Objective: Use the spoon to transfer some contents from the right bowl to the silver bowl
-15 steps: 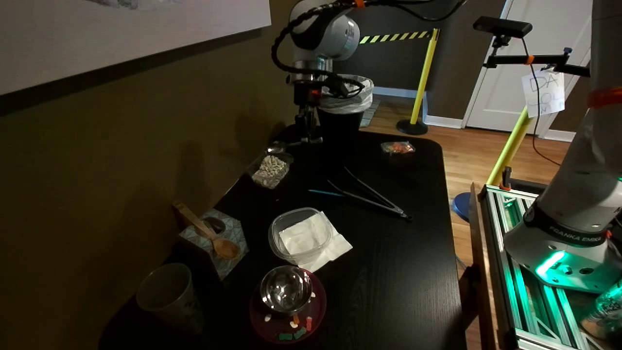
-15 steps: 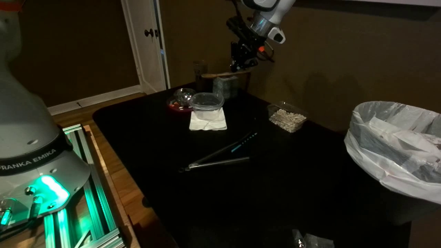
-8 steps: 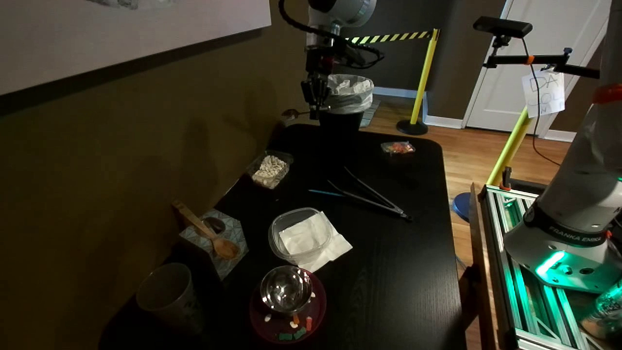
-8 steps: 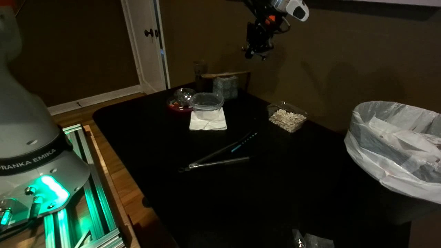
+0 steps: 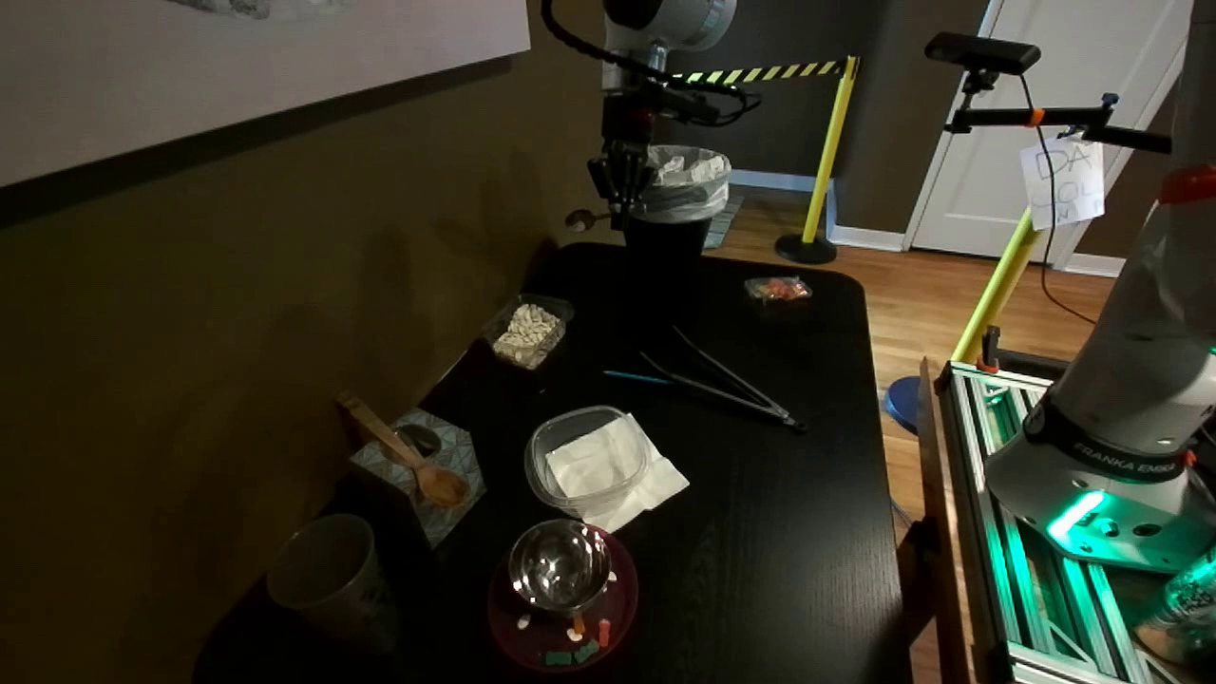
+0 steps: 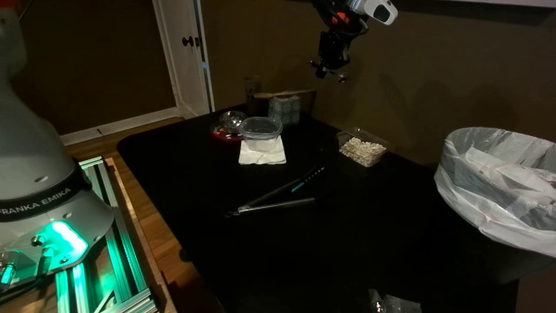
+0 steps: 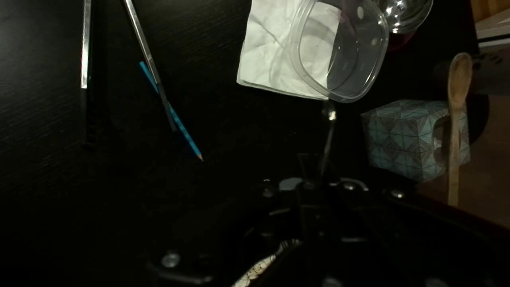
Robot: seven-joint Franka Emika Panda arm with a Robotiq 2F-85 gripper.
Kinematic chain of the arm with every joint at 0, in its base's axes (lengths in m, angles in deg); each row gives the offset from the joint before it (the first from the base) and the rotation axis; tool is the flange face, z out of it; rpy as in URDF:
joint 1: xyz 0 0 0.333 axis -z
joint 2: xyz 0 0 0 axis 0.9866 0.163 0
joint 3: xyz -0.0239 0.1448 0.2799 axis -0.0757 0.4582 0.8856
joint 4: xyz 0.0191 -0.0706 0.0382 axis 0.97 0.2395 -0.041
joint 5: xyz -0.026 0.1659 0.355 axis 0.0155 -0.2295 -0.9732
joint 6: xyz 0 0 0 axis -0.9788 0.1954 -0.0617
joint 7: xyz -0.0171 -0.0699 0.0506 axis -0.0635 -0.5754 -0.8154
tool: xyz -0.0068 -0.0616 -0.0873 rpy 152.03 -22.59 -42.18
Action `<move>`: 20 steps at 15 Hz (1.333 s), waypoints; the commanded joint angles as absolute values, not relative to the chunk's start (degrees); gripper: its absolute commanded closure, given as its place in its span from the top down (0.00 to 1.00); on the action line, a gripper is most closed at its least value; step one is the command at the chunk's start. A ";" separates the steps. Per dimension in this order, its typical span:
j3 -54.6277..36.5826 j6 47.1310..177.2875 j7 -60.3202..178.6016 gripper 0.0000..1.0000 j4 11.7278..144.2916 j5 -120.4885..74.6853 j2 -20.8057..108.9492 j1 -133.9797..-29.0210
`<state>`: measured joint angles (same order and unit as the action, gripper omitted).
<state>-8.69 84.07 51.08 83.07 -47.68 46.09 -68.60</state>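
My gripper [image 5: 619, 217] is shut on a metal spoon [image 5: 580, 220], held well above the table. The spoon's head also shows in an exterior view [image 6: 342, 78]; a pale patch shows in it. Its handle [image 7: 328, 139] sticks out past the fingers in the wrist view; there its head is hidden. The right bowl, a clear container [image 5: 516, 359], holds pale beige contents [image 5: 529, 328] by the wall, lower than the gripper; the contents also show in an exterior view [image 6: 364, 150] and partly in the wrist view [image 7: 255, 271]. The silver bowl [image 5: 560, 570] stands on a red plate [image 5: 508, 636].
An empty clear container [image 5: 540, 465] stands on a napkin [image 5: 665, 475] beside the silver bowl. A wooden spoon [image 7: 459, 85] lies on a tissue box [image 7: 398, 135]. Tongs [image 6: 276, 205] and a blue pencil [image 7: 183, 129] lie mid-table. A tall cup [image 5: 323, 570] and lined bin [image 6: 460, 191] stand around.
My gripper has risen with the spoon and shifted rightward in both exterior views, then moved only slightly in the last half second. The containers and bowls stay put.
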 commanded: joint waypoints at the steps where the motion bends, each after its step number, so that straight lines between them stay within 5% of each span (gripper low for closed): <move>1: -9.24 83.92 52.11 0.01 81.80 -46.83 47.00 -69.53; 17: -8.37 45.37 47.68 0.01 34.09 -32.93 83.59 -66.49; 18: -8.88 52.00 49.22 0.04 42.58 -34.37 79.05 -67.23; 20: -8.88 48.15 48.69 0.04 38.70 -33.95 81.16 -67.07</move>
<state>-8.88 48.10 48.69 38.62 -33.95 81.19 -67.06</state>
